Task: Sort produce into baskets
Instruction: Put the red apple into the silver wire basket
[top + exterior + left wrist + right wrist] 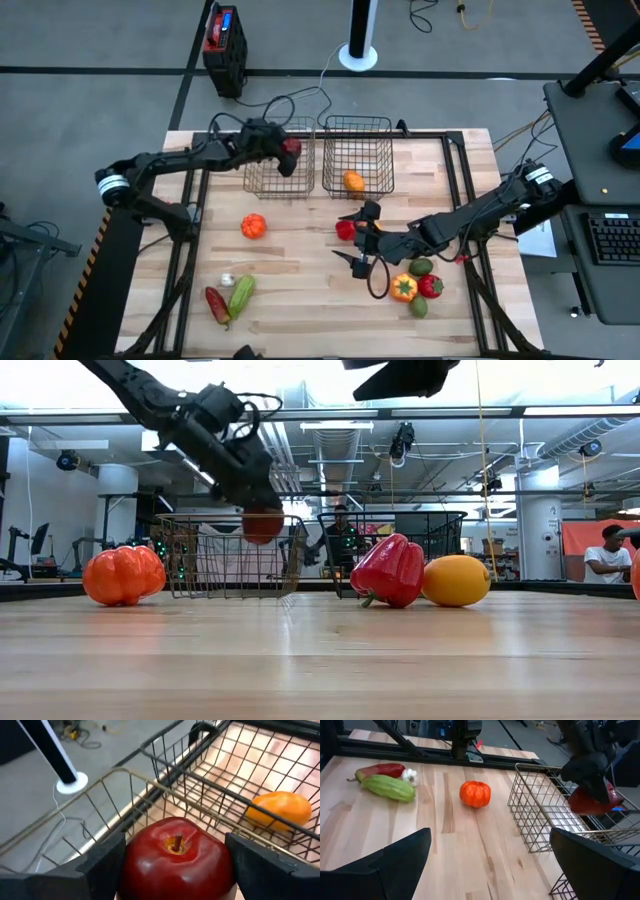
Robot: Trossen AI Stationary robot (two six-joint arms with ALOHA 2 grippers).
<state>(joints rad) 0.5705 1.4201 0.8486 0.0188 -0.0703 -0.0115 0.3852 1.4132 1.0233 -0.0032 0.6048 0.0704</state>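
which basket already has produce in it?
The right basket, nearer the right arm: an orange fruit lies in it. The left basket holds nothing yet; the left pincer holds an apple over it.

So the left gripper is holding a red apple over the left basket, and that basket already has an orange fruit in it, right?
Not quite. The left gripper does hold the red apple over the left basket, but the orange fruit lies in the right basket, not the left one. The high view shows the left basket with nothing lying in it.
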